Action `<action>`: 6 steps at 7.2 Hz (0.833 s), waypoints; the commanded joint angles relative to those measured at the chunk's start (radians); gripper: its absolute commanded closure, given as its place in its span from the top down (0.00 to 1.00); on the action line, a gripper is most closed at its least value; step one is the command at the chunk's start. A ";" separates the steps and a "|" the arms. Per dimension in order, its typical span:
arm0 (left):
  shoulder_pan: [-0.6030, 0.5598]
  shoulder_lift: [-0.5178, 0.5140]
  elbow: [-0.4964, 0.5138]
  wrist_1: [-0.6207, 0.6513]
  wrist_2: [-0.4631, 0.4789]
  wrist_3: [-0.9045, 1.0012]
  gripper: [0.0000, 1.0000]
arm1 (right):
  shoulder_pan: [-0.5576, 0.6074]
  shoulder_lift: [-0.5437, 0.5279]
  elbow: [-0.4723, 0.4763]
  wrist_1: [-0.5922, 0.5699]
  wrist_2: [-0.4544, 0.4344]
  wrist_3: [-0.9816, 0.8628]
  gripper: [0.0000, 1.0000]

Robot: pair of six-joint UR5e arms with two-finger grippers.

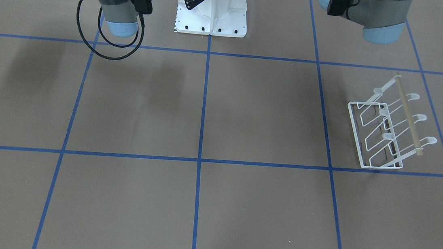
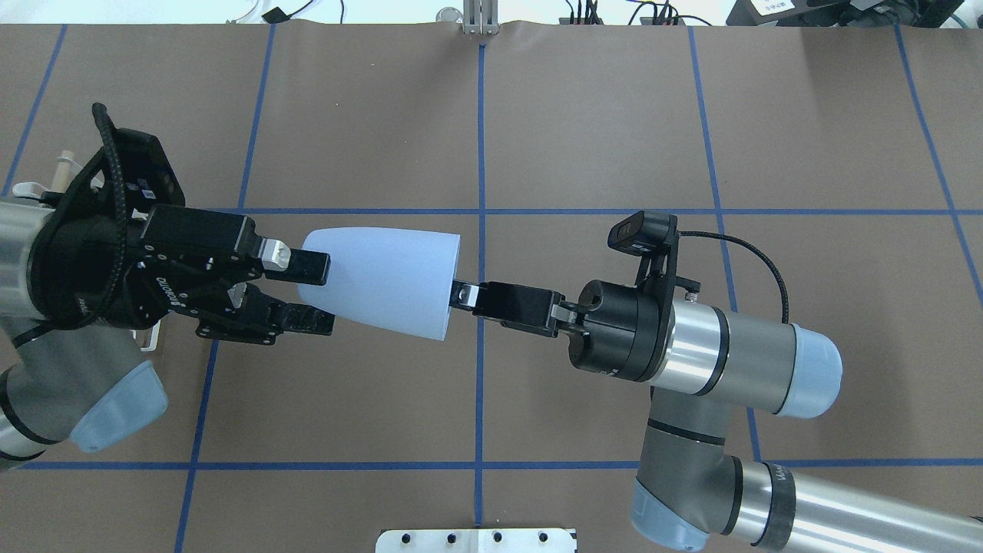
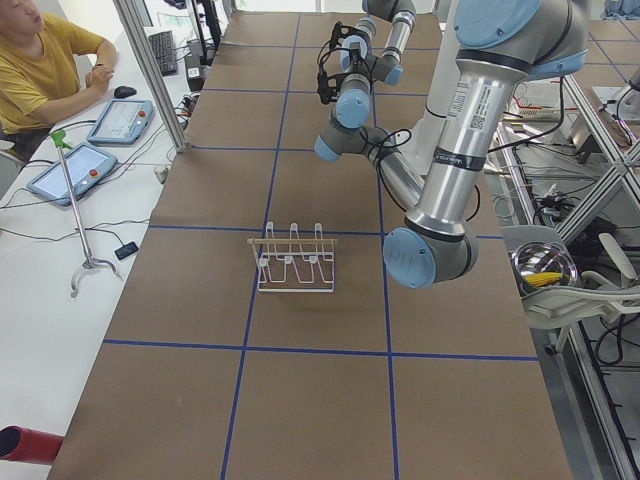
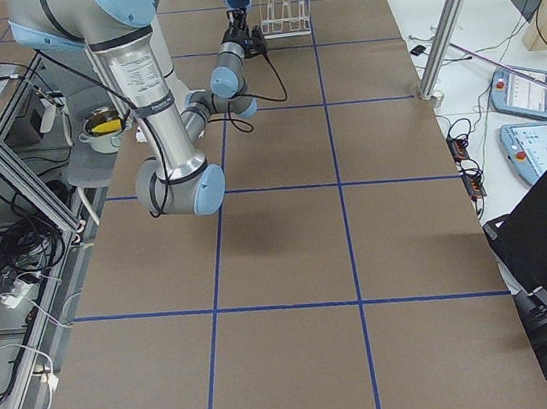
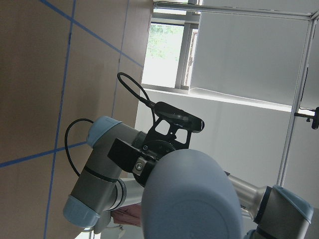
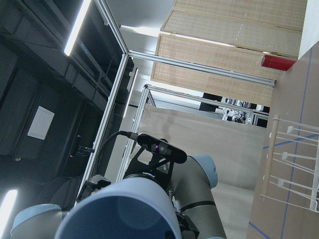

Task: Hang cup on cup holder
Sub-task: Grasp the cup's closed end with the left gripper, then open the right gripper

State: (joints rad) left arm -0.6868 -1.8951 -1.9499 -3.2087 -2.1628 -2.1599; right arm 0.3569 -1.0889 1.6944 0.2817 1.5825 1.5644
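The light blue cup [image 2: 376,280] is held level in the air between both arms, wide mouth toward the right arm. My right gripper [image 2: 459,294] is shut on the cup's rim. My left gripper [image 2: 313,292] is open, its fingers [image 2: 303,263] flanking the cup's narrow base. The cup's base fills the bottom of the left wrist view [image 5: 187,199] and its mouth shows in the right wrist view [image 6: 119,209]. The white wire cup holder [image 1: 392,124] with its wooden rod stands on the table on my left side, mostly hidden under the left arm in the overhead view [image 2: 46,177].
The white robot base plate [image 1: 212,13] sits at the table's near edge. Blue tape lines grid the brown table. An operator [image 3: 40,60] sits by tablets beyond the far side. A metal bowl [image 3: 540,265] sits off the table behind the robot.
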 commanded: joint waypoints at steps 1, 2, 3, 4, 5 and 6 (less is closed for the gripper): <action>0.001 -0.002 0.000 -0.003 0.000 0.003 0.35 | -0.009 0.001 0.001 0.001 -0.001 -0.010 0.00; 0.001 -0.007 0.000 -0.003 0.000 0.003 0.26 | -0.016 0.000 0.001 0.001 -0.001 -0.017 0.04; 0.000 -0.007 0.000 -0.005 0.000 0.005 0.21 | -0.018 -0.003 0.001 0.001 -0.001 -0.017 0.28; 0.000 -0.007 0.000 -0.007 0.000 0.005 0.18 | -0.019 -0.006 0.002 0.004 -0.001 -0.017 0.37; 0.000 -0.004 0.002 -0.022 0.000 0.005 0.18 | -0.019 -0.011 0.004 0.010 0.001 -0.018 0.52; 0.000 -0.002 0.002 -0.022 0.000 0.005 0.18 | -0.019 -0.015 0.007 0.013 0.002 -0.018 0.53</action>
State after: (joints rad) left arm -0.6871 -1.8997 -1.9489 -3.2255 -2.1629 -2.1553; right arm 0.3380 -1.0990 1.6980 0.2899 1.5829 1.5468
